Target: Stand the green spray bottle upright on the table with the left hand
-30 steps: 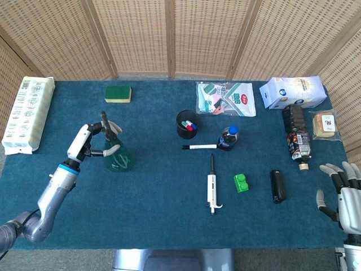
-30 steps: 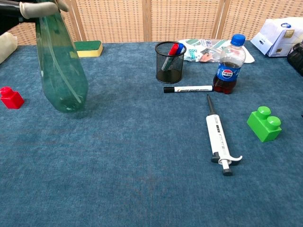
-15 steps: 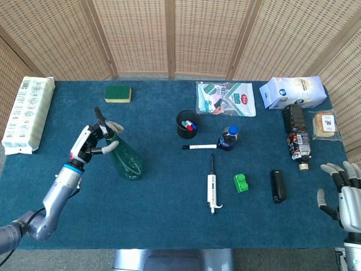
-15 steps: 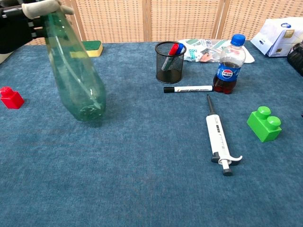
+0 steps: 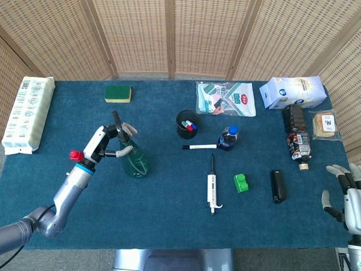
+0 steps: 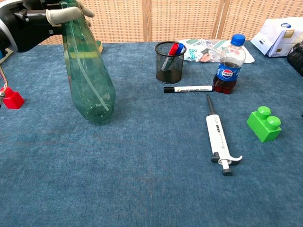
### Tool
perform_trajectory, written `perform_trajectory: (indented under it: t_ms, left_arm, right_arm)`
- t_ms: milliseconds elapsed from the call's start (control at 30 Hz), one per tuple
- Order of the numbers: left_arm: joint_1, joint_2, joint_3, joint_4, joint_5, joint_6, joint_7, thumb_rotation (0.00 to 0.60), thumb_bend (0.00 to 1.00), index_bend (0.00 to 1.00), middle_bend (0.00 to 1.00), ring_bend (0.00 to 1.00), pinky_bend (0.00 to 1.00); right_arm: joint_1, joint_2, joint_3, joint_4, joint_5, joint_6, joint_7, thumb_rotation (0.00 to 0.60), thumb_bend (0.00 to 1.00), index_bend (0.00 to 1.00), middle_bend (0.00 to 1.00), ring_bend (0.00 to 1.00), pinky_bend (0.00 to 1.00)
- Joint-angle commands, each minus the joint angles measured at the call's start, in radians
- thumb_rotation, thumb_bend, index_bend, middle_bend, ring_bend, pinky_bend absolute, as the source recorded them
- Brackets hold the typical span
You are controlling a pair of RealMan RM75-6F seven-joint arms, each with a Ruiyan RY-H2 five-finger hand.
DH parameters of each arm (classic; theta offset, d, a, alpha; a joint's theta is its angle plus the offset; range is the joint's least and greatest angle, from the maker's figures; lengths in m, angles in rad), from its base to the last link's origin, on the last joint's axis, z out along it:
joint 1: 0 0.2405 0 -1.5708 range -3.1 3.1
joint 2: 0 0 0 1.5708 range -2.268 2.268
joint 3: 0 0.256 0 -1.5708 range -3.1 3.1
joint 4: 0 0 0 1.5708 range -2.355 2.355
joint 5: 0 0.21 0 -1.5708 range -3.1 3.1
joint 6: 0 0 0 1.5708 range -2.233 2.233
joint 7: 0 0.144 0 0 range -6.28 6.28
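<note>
Just right of the left hand [image 5: 103, 144], the green spray bottle [image 6: 88, 80] hangs tilted, its neck gripped by the fingers [image 6: 61, 15] and its base low over the table [image 6: 142, 179]. A red block [image 6: 12, 98] lies left of that hand. The right hand [image 5: 345, 192] rests with fingers apart, holding nothing.

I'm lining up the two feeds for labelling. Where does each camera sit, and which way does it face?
Head view: high, looking down at the table; shows the left robot hand and arm, and the right robot hand.
Chest view: low, facing across toward the screen; only the left robot hand shows.
Shared: green spray bottle, pipette.
</note>
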Motion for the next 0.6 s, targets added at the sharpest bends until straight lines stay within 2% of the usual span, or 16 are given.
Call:
perform_trajectory:
  t_ms: [33, 300, 600]
  left_arm:
    - [-0.003, -0.015, 0.01, 0.014, 0.014, 0.006, 0.017, 0.6, 0.33, 0.46, 0.43, 0.38, 0.53]
    - [0.006, -0.049, 0.05, 0.06, 0.079, 0.073, 0.11, 0.6, 0.33, 0.46, 0.43, 0.38, 0.54]
    - [0.034, -0.054, 0.078, 0.071, 0.102, 0.132, 0.136, 0.6, 0.33, 0.43, 0.39, 0.34, 0.51]
  right_arm:
    - [-0.001, 0.0, -0.001, 0.002, -0.001, 0.001, 0.004, 0.6, 0.55, 0.22, 0.23, 0.02, 0.07]
    - [-0.004, 0.002, -0.002, 0.007, -0.002, 0.0, 0.012, 0.6, 0.55, 0.22, 0.23, 0.02, 0.07]
    - [-0.005, 0.005, -0.004, 0.003, -0.009, 0.001, 0.012, 0.6, 0.55, 0.22, 0.23, 0.02, 0.07]
